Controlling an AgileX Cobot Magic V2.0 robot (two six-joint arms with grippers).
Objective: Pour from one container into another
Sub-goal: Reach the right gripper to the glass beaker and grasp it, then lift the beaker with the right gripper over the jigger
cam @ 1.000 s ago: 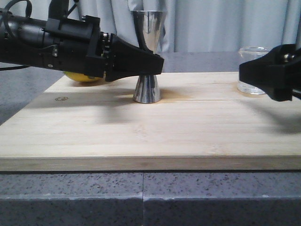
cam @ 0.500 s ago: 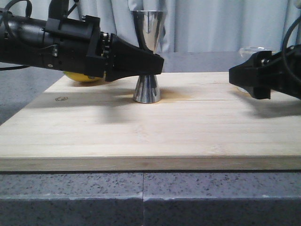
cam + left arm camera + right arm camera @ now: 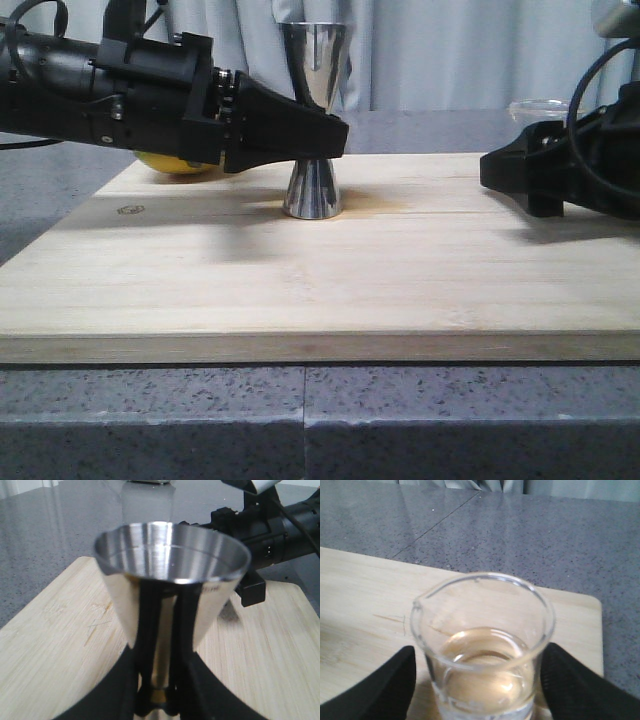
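You are steadying the jigger (image 3: 315, 120) at its waist with the left gripper (image 3: 335, 135) pinching it, while your right gripper (image 3: 479, 680), fingers spread, is straddling the beaker (image 3: 482, 650) and next needs closing and lifting.

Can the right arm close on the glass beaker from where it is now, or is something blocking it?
Probably yes. In the right wrist view the beaker stands between the right claw's two fingers, with open board on both sides and nothing in between. The fingers do not look closed on the glass yet.
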